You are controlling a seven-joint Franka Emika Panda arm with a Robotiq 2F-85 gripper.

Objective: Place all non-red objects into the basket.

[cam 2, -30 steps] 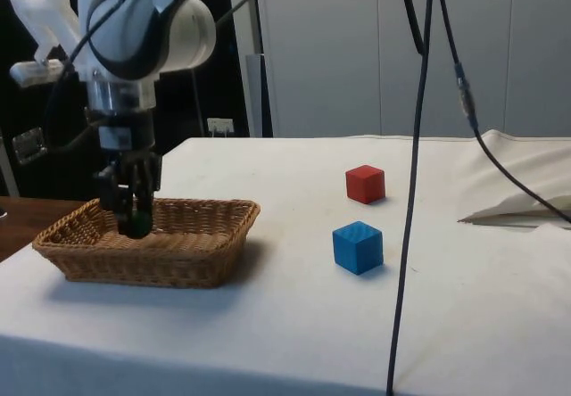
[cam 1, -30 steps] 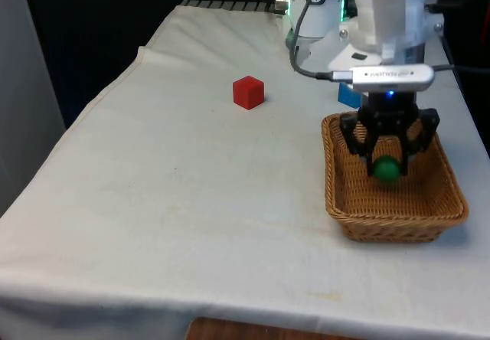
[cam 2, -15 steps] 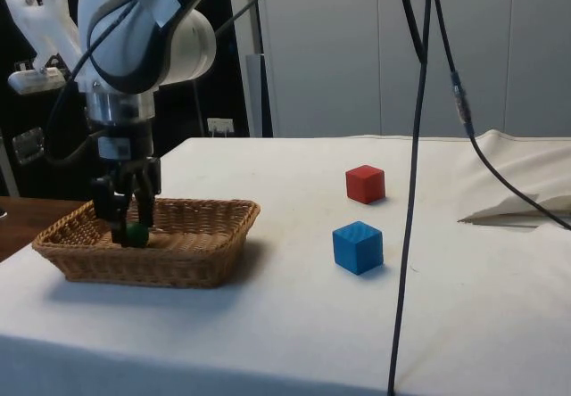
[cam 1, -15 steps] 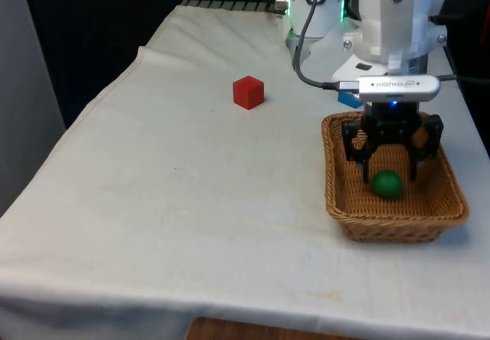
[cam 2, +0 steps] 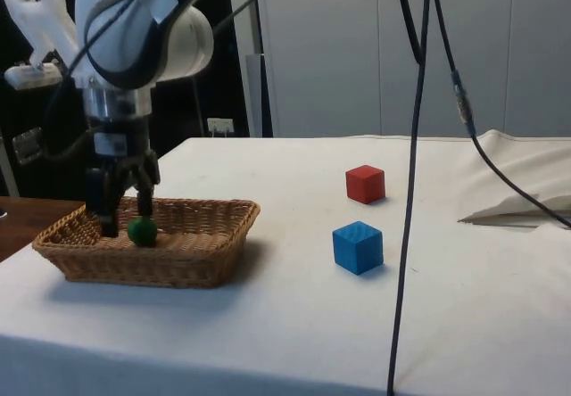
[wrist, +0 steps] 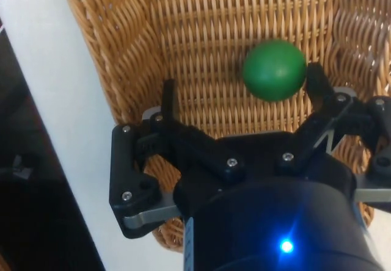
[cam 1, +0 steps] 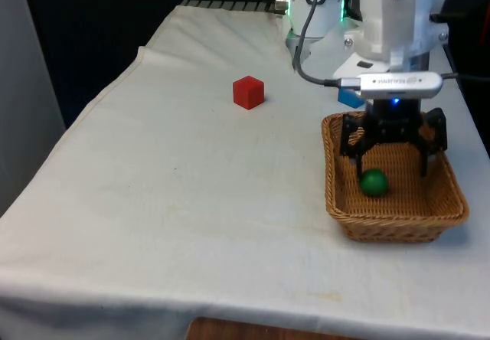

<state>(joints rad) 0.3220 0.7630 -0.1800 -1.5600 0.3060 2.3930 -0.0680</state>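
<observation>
**Green ball loose in basket, pincer spread wide above it**

Front view: pincer [cam 1: 392, 150] over the wicker basket [cam 1: 337, 202], fingers far apart, gripping nothing. Green ball [cam 1: 374, 182] on the basket floor, at about 7 o'clock from the pincer, nearer the finger on the front view's left, apart from both fingers. Red cube [cam 1: 248, 93] on the white-clothed worktop [cam 1: 168, 202], at roughly 10 o'clock from the basket, well apart. Blue cube [cam 1: 347, 97] partly hidden behind the arm, just past the basket's far rim at 12 o'clock.

Side view: pincer [cam 2: 121, 200] hanging inside the basket [cam 2: 187, 253], fingers spread. Green ball [cam 2: 141, 231] resting on the weave by the fingertips. Blue cube [cam 2: 358, 247] on the worktop [cam 2: 294, 325] at 3 o'clock from the basket; red cube [cam 2: 365, 184] at 12 o'clock from the blue one, near but not touching.

Wrist view: green ball [wrist: 274, 69] on the basket weave [wrist: 122, 51], just beside one finger [wrist: 317, 82]; whether touching, cannot tell. Other finger [wrist: 168, 97] well clear of it.
</observation>
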